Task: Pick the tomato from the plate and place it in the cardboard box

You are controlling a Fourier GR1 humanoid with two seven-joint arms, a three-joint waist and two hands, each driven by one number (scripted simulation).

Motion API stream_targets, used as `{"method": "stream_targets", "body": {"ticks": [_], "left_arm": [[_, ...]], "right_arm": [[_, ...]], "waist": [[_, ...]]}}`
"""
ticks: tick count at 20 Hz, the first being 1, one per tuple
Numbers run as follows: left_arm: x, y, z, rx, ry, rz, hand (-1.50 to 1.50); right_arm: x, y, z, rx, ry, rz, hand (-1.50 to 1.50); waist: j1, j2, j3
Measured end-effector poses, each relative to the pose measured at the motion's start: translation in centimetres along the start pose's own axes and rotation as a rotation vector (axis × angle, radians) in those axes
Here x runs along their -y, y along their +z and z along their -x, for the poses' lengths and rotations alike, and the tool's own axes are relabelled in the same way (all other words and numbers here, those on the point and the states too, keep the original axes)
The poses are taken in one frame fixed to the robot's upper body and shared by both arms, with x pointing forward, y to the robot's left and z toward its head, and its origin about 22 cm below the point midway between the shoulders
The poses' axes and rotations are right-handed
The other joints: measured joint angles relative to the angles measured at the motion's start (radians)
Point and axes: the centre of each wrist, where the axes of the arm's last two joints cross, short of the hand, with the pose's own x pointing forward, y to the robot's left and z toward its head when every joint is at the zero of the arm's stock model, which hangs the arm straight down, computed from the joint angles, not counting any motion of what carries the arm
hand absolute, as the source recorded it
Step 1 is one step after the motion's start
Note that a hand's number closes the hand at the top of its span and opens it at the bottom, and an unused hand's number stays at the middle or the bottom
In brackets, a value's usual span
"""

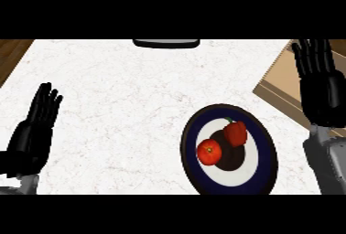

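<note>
A red tomato lies on the left of the centre of a dark blue and white plate at the lower right of the counter. A red bell pepper with a green stem sits just behind it on the same plate. The cardboard box shows at the right edge, partly hidden by my right forearm. My right hand is open, fingers straight and pointing up, over the box, well right of the plate. At the lower left, far from the plate, my left hand rests open, fingers up.
A dark flat object lies at the counter's far edge, top centre. Wooden floor shows past the counter's upper left corner. White marble counter spreads between my left hand and the plate.
</note>
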Motion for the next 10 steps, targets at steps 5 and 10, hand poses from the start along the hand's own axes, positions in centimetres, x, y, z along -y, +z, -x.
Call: {"method": "stream_targets", "body": {"ticks": [5, 10], "left_arm": [[-0.1, -0.9, -1.0, 0.069, -0.106, 0.131, 0.0], [0.6, -2.1, -1.3, 0.103, -0.201, 0.294, 0.0]], "right_arm": [[-0.2, -1.9, -4.3, 0.072, 0.019, -0.197, -1.5], [1.4, -2.7, -6.6, 0.077, 0.26, -0.44, -1.5]], "waist": [[-0.025, 0.011, 0.009], [-0.045, 0.018, 0.01]]}}
